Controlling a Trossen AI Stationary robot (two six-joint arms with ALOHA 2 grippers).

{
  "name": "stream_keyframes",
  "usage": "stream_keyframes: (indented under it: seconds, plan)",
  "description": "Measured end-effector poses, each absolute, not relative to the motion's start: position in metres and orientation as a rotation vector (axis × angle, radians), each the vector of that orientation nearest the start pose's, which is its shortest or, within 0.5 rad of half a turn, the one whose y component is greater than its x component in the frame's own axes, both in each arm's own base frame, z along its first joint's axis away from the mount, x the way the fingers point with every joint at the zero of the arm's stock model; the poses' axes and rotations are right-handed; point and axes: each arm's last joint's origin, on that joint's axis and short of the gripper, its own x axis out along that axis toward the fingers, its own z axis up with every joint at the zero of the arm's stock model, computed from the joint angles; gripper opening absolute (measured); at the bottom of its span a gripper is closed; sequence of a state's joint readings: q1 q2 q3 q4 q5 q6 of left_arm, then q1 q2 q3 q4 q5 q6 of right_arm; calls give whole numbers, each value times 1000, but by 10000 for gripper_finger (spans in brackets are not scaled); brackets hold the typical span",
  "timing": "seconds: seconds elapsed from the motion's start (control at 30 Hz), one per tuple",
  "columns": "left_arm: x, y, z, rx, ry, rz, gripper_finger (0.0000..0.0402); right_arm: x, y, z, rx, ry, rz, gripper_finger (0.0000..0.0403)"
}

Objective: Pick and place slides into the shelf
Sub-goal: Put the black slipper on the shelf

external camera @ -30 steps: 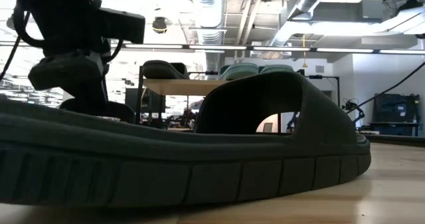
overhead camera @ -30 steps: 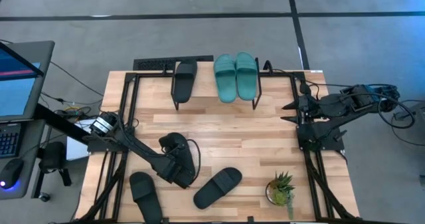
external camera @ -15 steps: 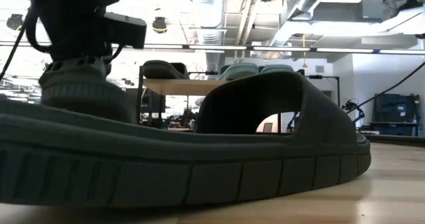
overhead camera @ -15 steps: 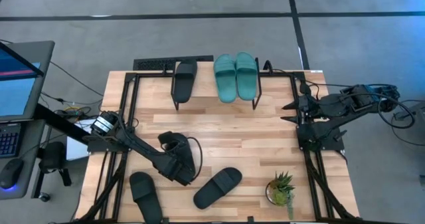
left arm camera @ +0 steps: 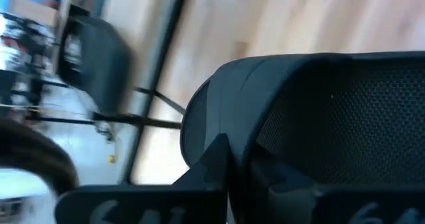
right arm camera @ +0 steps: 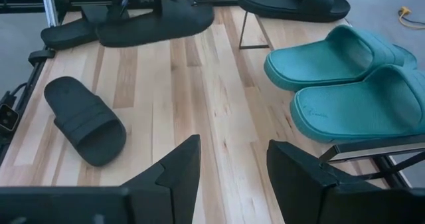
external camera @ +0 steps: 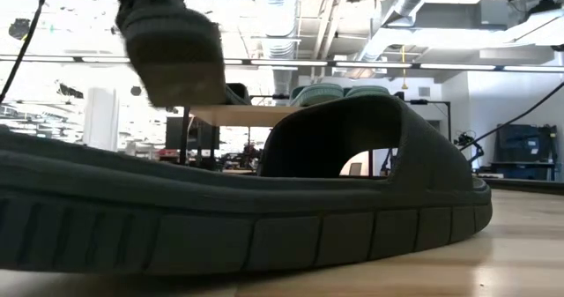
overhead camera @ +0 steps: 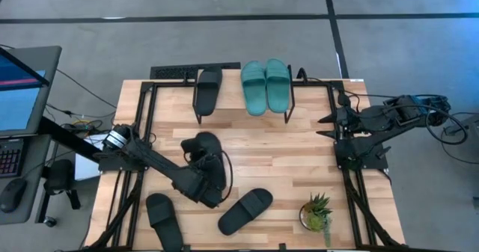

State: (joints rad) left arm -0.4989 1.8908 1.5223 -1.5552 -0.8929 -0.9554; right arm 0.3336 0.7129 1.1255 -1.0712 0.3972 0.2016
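Observation:
My left gripper (overhead camera: 205,179) is shut on a black slide (overhead camera: 203,153), which hangs above the table's near-left middle; the low view shows its sole (external camera: 172,55) in the air. The shelf (overhead camera: 224,111) stands at the far edge on thin black legs. On it lie one black slide (overhead camera: 208,90) and two teal slides (overhead camera: 266,86). Two more black slides (overhead camera: 245,211) (overhead camera: 163,218) lie flat on the table near its front edge. My right gripper (right arm camera: 232,167) waits open at the table's right edge, touching nothing. My left gripper pinches the black slide between its two fingers at a side rim (left arm camera: 222,121), beside the textured footbed (left arm camera: 358,117). The fingers (left arm camera: 216,164) come from above, slanting down from the table's left. The slide is lifted clear of the table and reaches from the gripper toward the shelf.
A small potted plant (overhead camera: 317,211) stands near the front right corner. Black frame rails (overhead camera: 142,125) run along the table's left and right sides. Bare wood lies between the shelf and the held slide. One loose slide (external camera: 264,200) fills the low view's foreground.
My left gripper has shut on the black slide, which lay on the table, and has risen with it, shifting a little toward the far edge. The slide now hangs clear of the table. My right arm has kept still.

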Motion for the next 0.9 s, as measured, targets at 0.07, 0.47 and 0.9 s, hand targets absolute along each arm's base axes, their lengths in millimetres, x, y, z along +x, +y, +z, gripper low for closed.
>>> stream_keyframes:
  seconds: [0.07,0.47,0.9]
  plan:
    - [302,-130,254,491,1071,863,2,94,21,372,-40,603,-122,161]
    - [310,-51,332,617,976,921,1,94,20,372,-10,596,-141,161]
    - [329,59,376,627,956,727,0,95,20,374,48,562,-198,161]
